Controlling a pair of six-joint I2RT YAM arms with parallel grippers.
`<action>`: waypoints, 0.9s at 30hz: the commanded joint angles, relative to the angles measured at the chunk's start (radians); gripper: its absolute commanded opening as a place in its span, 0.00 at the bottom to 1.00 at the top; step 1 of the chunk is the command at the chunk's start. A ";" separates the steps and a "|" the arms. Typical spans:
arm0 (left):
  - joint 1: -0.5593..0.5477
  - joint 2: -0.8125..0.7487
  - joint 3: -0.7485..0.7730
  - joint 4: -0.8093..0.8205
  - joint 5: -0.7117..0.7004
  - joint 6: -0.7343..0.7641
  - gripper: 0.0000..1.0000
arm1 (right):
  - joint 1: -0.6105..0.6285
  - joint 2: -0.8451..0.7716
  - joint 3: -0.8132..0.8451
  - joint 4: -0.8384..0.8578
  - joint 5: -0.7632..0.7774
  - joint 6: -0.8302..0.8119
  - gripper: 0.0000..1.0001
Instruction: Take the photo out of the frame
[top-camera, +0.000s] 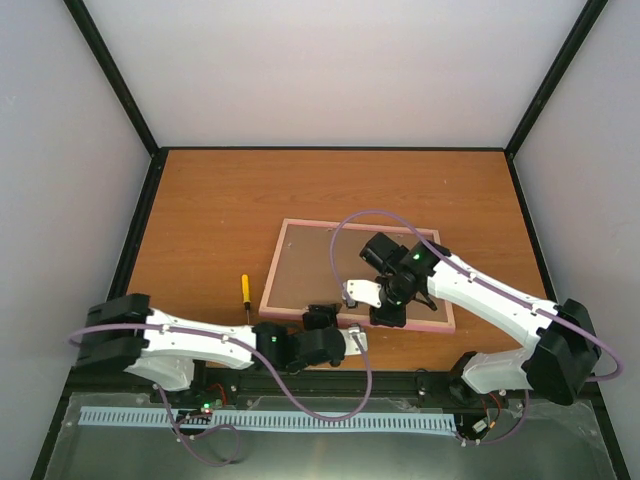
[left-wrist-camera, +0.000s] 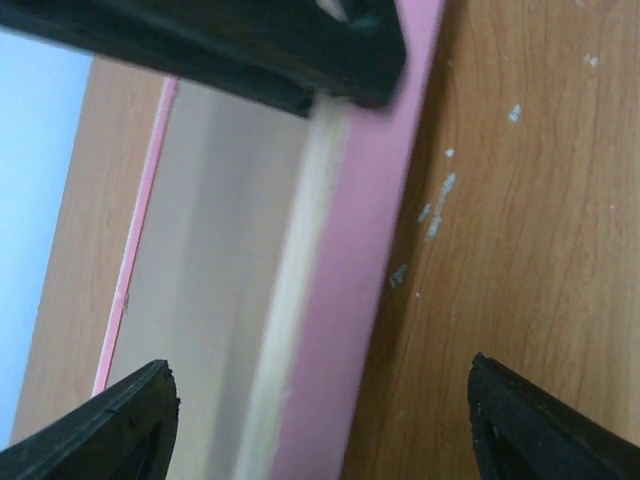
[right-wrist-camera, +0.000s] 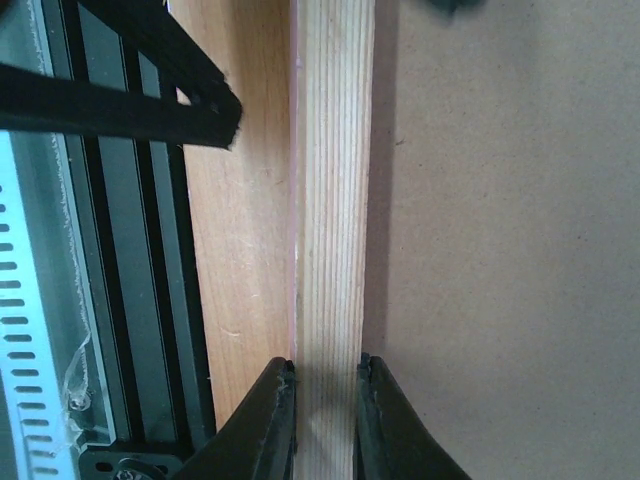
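The pink frame (top-camera: 300, 222) is held up off the table at its near edge, with its brown backing board (top-camera: 310, 270) facing up. The photo is hidden. My right gripper (top-camera: 388, 318) is shut on the frame's near rail; in the right wrist view its fingers (right-wrist-camera: 327, 375) clamp the bare wooden rail (right-wrist-camera: 333, 200), with the backing board (right-wrist-camera: 500, 250) to the right. My left gripper (top-camera: 345, 335) is open by the same near edge. In the left wrist view its jaws (left-wrist-camera: 320, 420) stand wide apart on either side of the pink edge (left-wrist-camera: 370, 220), touching nothing.
A yellow-handled screwdriver (top-camera: 245, 293) lies on the wooden table (top-camera: 220, 210) left of the frame. The table's front edge and a black metal rail (right-wrist-camera: 110, 250) run just to the near side of the right gripper. Walls enclose the table on three sides.
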 joint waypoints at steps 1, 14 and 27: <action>-0.014 0.105 0.064 0.055 -0.029 0.148 0.75 | -0.004 -0.002 0.058 0.014 -0.039 0.004 0.03; 0.009 0.243 0.096 0.189 -0.163 0.257 0.50 | -0.004 -0.007 0.073 0.001 -0.096 0.031 0.03; 0.051 0.227 0.221 0.032 -0.132 0.211 0.01 | -0.013 -0.087 0.205 -0.070 0.001 0.081 0.34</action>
